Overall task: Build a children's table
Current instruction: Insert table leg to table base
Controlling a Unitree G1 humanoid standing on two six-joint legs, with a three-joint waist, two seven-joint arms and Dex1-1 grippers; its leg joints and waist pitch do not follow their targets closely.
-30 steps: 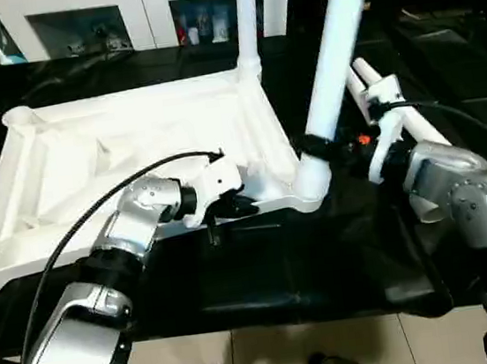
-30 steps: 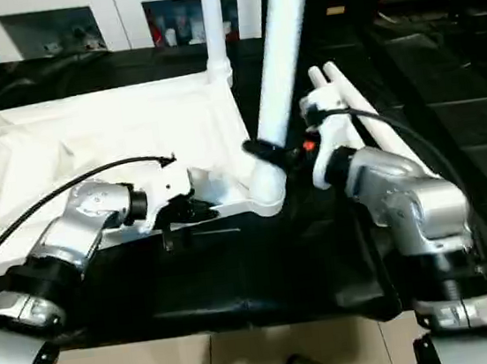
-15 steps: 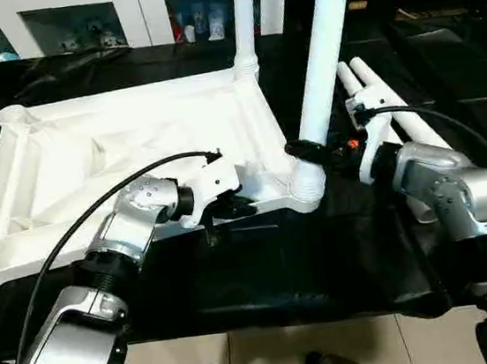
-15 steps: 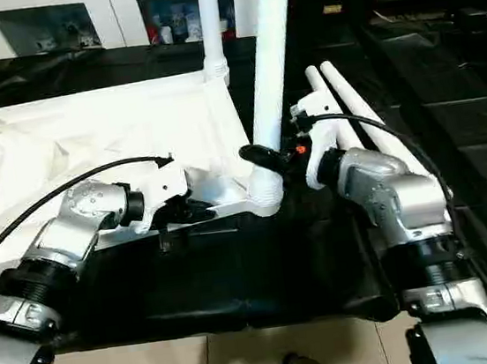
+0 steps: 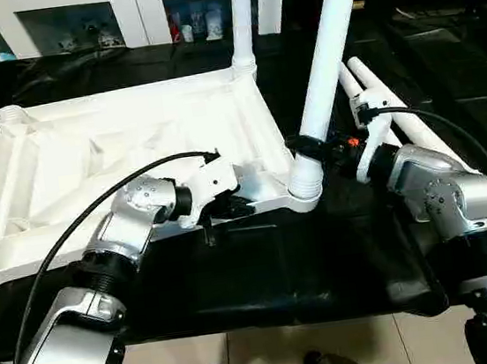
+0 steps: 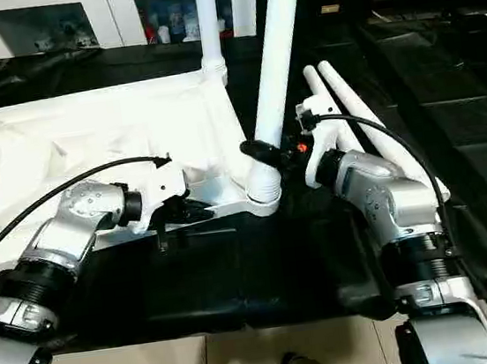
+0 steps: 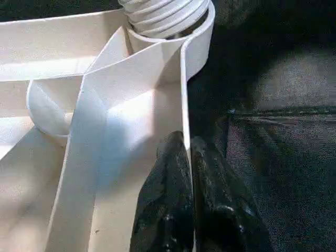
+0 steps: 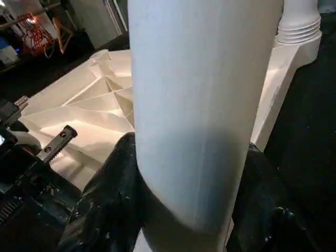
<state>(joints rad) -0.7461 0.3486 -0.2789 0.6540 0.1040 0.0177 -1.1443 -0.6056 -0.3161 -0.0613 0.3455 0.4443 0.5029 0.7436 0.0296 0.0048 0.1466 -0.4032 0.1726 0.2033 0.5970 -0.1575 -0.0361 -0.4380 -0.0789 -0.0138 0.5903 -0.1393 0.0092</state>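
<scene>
the upturned table top lies on the black surface. the left pincer is clenched on its near rim. a leg stands in the near right corner socket, the right pincer grasping it low down.

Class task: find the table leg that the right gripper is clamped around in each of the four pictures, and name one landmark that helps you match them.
Left eye: leg, upper right of centre.
Right eye: leg, just right of centre.
Left wrist: its threaded base, top edge.
Right wrist: leg, centre, between black fingers.
Landmark: near-right corner socket.
</scene>
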